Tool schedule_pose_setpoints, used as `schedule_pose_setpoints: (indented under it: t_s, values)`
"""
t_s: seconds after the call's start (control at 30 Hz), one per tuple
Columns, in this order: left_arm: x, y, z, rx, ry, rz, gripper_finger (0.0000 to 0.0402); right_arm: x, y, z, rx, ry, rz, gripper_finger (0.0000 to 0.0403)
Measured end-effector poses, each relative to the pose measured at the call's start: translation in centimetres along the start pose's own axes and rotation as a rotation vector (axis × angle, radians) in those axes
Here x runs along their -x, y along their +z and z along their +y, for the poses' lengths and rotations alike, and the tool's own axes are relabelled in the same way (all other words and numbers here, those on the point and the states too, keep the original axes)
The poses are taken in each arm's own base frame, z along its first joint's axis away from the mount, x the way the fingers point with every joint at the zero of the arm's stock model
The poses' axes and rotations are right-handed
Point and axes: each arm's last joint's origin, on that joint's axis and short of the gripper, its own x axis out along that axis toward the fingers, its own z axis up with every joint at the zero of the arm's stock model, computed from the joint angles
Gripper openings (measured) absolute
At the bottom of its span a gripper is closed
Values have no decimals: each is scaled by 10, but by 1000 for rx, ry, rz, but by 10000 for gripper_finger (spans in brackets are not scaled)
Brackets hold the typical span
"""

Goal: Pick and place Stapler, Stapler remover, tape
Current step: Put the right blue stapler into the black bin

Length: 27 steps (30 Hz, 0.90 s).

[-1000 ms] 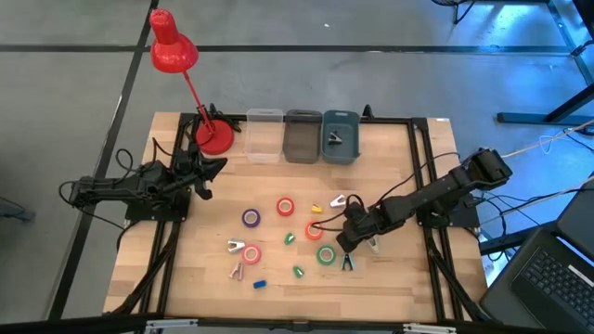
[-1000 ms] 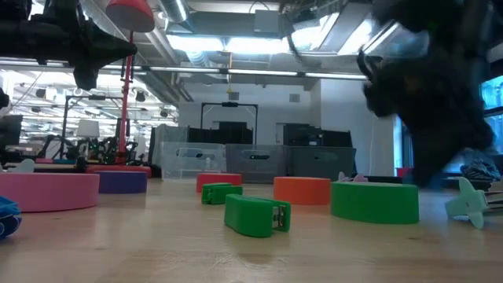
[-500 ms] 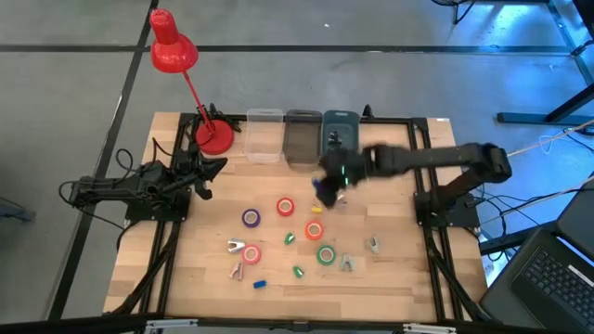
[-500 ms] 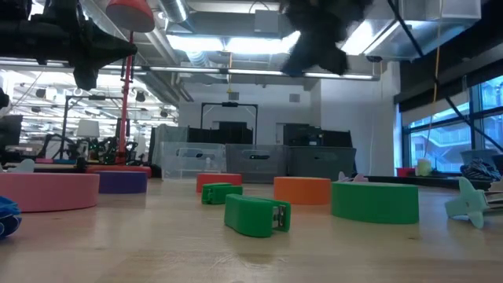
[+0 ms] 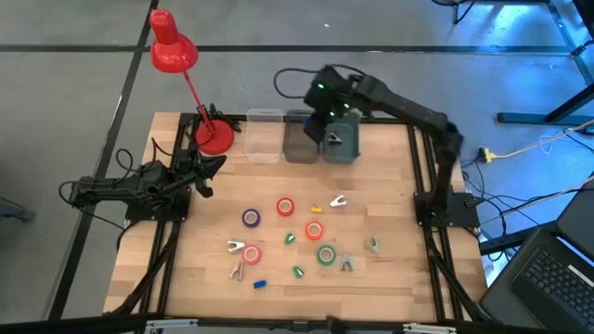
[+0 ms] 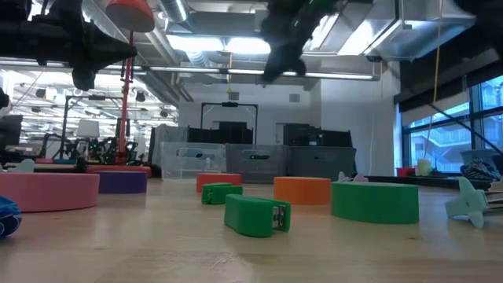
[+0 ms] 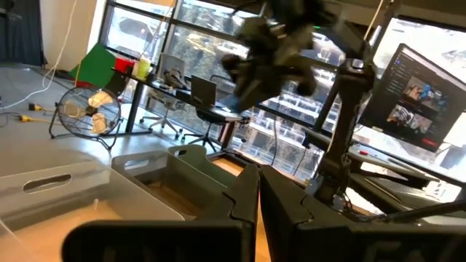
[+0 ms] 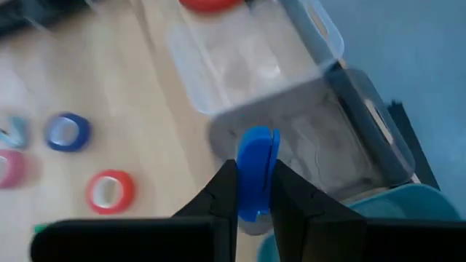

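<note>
We've got open desk [image 5: 390,278] along the bottom and right of the high view. Mid-frame is cluttered with tape rolls [image 5: 285,207] and small bits, three bins [image 5: 302,137] line the top edge, and the red lamp [image 5: 174,46] crowds the upper left.

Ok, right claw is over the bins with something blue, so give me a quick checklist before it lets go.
1. Grip: right claw shut on the small blue stapler: ok.
2. Position: it hangs above the grey bin, by the high and right wrist views: ok.
3. Bin contents: the grey bin looks empty: ok.
4. Right bin for staplers: cannot tell; the teal bin holds a metal piece.
5. Left claw shut, parked at the table's left side: ok.
6. Tape rolls on the table, out of the way: ok.
</note>
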Motion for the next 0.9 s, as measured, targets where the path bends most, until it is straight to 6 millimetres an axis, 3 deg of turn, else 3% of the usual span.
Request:
schedule_pose_setpoints:
  t_s: [0.17, 0.3, 0.6, 0.7, 0.9]
  values:
    - [0, 0, 0, -13, 7, -2, 8, -43, 14, -32, 0, -2, 103, 49]
    - [0, 0, 0, -33, 11, -3, 8, -81, 17, -46, 12, 19, 155, 49]
    - [0, 0, 1, -29, 21, -6, 8, -164, -13, -66, 28, 16, 385, 49]
    - [0, 0, 1, -28, 22, -6, 8, -180, -22, -70, 49, -7, 438, 49]
    - [0, 0, 1, -27, 24, -7, 8, -189, -26, -72, 71, -14, 458, 49]
